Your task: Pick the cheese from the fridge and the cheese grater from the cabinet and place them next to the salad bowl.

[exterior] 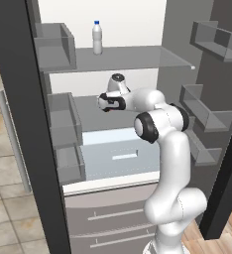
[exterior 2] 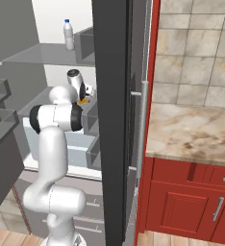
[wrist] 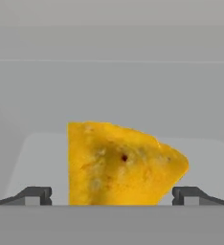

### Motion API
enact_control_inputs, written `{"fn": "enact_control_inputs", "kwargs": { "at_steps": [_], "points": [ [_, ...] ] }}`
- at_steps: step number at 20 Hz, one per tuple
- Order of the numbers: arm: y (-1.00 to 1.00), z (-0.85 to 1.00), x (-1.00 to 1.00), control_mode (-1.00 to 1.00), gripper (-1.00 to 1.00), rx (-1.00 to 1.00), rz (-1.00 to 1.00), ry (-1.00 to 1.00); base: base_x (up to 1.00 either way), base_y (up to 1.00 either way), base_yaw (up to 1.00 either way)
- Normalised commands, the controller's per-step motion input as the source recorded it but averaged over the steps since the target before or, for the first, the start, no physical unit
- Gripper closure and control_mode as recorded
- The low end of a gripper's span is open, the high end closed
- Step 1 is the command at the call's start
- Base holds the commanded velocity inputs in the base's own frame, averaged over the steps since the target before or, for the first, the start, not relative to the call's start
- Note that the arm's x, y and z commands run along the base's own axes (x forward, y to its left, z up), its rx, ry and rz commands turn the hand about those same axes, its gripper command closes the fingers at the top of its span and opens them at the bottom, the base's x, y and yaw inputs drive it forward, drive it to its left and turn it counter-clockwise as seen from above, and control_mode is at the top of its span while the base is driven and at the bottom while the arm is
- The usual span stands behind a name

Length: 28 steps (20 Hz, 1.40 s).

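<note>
We see the cheese (wrist: 118, 165) on the middle shelf (exterior: 90, 116) of the fridge (exterior: 19, 124), lying between the spread fingertips (wrist: 35, 196) of our end effector (wrist: 111, 197), not yet pinched. We judge this the cheese pickup; next we should press the fingers together on the wedge, then withdraw clear of the shelf.

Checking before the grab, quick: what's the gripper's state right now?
Gripper: open, holding nothing yet; its fingertips stand on either side of the cheese on the fridge shelf.
</note>
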Motion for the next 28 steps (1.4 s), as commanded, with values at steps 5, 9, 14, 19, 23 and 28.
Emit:
{"fn": "enact_control_inputs", "kwargs": {
  "at_steps": [5, 9, 14, 19, 23, 28],
  "points": [
    [0.00, -0.02, 0.00, -1.00, -1.00, 0.00, 0.00, 0.00, 0.00, 0.00, 0.00],
    [0.00, 0.00, 0.00, -1.00, 1.00, 0.00, 0.00, 0.00, 0.00, 0.00, 0.00],
    [0.00, 0.00, 0.00, -1.00, 1.00, 0.00, 0.00, 0.00, 0.00, 0.00, 0.00],
    [0.00, 0.00, 0.00, -1.00, 1.00, 0.00, 0.00, 0.00, 0.00, 0.00, 0.00],
    [0.00, 0.00, -0.08, -1.00, 1.00, 0.00, 0.00, -0.01, 0.00, 0.00, 0.00],
    [0.00, 0.16, -0.75, -1.00, 1.00, 0.01, 0.00, -0.13, 0.00, 0.00, 0.00]
  ]
}}
